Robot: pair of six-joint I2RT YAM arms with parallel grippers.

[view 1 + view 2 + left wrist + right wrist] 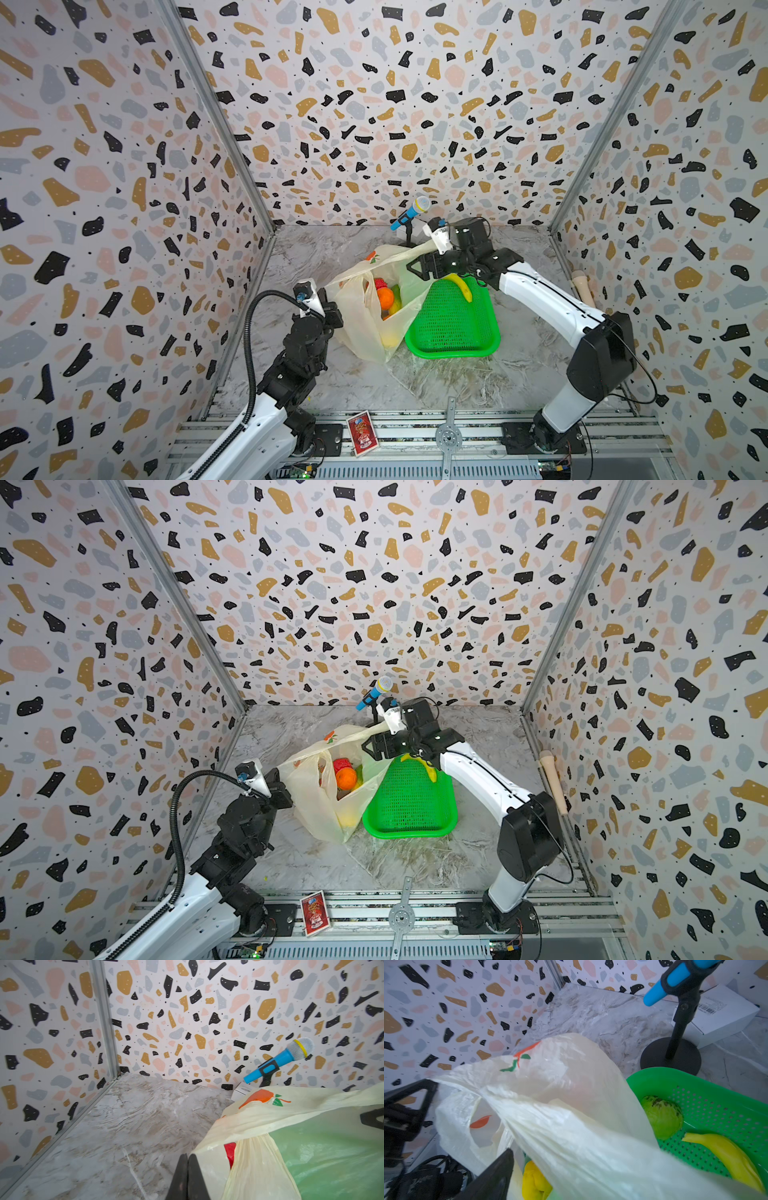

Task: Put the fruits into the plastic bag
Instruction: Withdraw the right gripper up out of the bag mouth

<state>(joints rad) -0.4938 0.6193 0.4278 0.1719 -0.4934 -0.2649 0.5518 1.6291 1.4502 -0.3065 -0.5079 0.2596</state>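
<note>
Pinching the plastic bag point(357, 328), left gripper point(187, 1158); right gripper point(417, 267) spread at its rim.

The plastic bag point(357, 316) is thin, translucent, crinkled film with a soft sheen. The green basket point(453, 353) is glossy perforated plastic; the banana point(726, 1153) looks smooth and shiny, the green fruit point(662, 1118) duller and rough-skinned. The tabletop point(135, 1115) looks like wrinkled, marble-patterned film.

the left arm point(299, 353) is leaning in from the near left, its tool point(335, 312) pressing fully shut. the right arm point(540, 299) is stretching toward the far middle, its tool point(417, 266) gaping wide.
</note>
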